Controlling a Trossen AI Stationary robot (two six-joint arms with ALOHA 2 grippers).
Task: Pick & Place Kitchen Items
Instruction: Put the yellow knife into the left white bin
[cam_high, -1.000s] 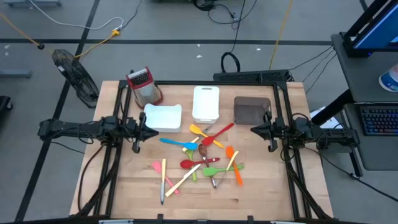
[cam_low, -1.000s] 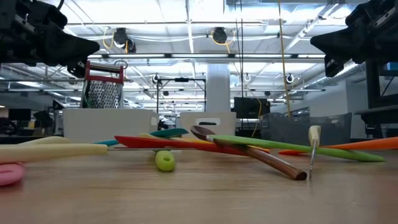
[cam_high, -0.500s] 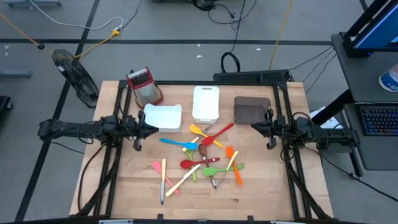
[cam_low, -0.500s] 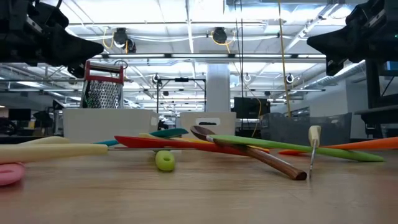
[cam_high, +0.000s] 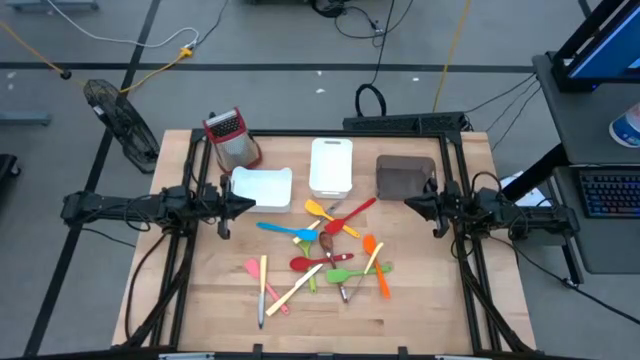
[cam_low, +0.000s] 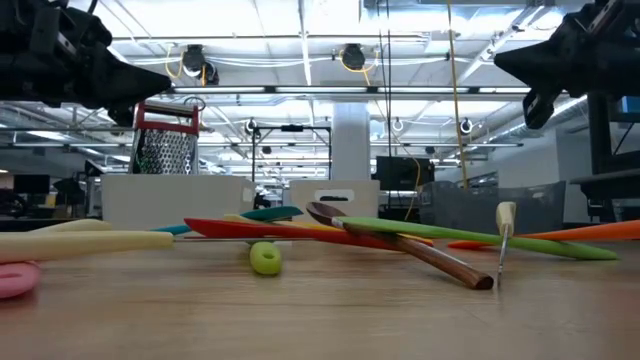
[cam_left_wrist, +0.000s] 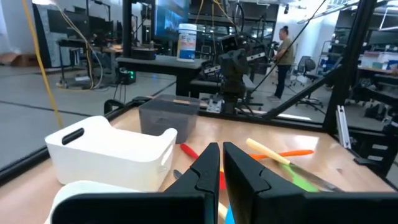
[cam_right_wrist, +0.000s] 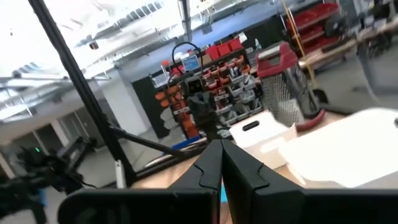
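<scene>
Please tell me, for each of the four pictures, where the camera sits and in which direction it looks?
High view: above the table, looking down at a slant; both arms show, left end effector and right end effector shut over the table's sides.
Low view: at table-top height, looking level across the utensils into the room; arms enter from above.
Left wrist view: on the left arm, facing the right arm; own shut fingers show.
Right wrist view: on the right arm, facing the left arm.
Shared: all but the left wrist view show the box grater.

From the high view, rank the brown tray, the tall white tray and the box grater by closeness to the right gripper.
From the right gripper:
1. Brown tray, at the table's back, close beside the gripper.
2. Tall white tray, back centre.
3. Box grater, far back-left corner.
</scene>
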